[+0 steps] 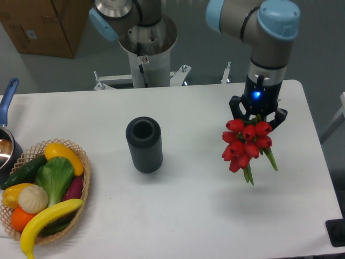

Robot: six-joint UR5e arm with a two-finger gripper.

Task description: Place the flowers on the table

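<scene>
A bunch of red tulips [245, 143] with green stems hangs from my gripper [257, 116] at the right side of the white table [188, 210]. The gripper is shut on the flowers' stems and holds the bunch above the table; its shadow lies on the table below. The blooms cover the fingertips. A dark grey ribbed cylindrical vase [144, 144] stands upright and empty near the table's middle, well left of the flowers.
A wicker basket [83, 186] with bananas, a pepper, an aubergine and other vegetables sits at the front left. A pot with a blue handle [8, 97] is at the left edge. The arm's base [145, 48] stands behind the table.
</scene>
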